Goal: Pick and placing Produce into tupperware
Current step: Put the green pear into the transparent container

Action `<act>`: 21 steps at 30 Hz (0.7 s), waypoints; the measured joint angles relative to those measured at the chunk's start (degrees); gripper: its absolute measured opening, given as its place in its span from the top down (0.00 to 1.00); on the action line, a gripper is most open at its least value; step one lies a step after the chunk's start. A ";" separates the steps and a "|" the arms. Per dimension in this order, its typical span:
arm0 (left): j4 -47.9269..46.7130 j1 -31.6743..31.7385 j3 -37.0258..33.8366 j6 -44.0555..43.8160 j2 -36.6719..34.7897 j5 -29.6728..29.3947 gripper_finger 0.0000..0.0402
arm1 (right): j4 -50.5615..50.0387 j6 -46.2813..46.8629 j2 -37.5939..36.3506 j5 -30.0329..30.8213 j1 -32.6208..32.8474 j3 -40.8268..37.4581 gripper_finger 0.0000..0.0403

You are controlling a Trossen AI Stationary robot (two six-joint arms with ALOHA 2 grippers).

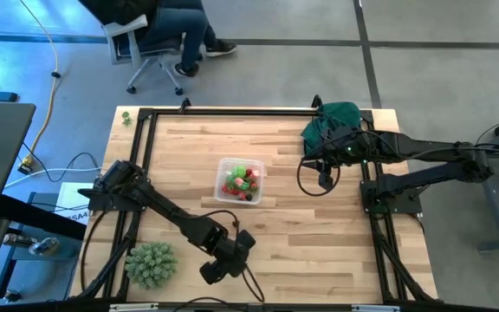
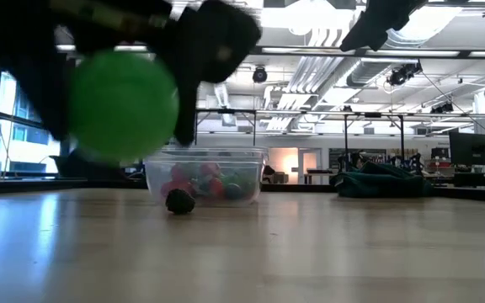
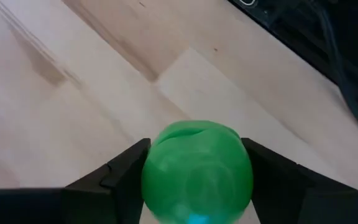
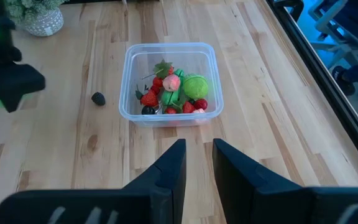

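Left hand (image 3: 197,186) clamps green ball (image 3: 197,171) across its middle, lifted off the bench (image 1: 301,234) near the tupperware (image 1: 240,180); likely light, smooth, slip-prone, so grip stays centred; right hand (image 4: 197,163) waits, fingers nearly together, empty.

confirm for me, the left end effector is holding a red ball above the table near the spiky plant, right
Not quite: the ball in the left end effector is green, not red, as the left wrist view shows. It is held above the table near the spiky plant.
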 joint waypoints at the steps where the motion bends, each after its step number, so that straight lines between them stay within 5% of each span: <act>1: -2.45 0.00 1.78 1.48 0.00 -0.91 0.44 | -0.01 0.00 0.00 0.00 0.00 -0.01 0.83; 10: -23.21 0.61 18.70 11.98 -0.02 -12.25 0.49 | -0.01 0.00 0.00 0.00 -0.01 -0.01 0.83; 21: -39.01 11.92 32.46 18.33 -0.02 -14.70 0.43 | -0.01 0.00 0.01 0.00 0.00 -0.01 0.83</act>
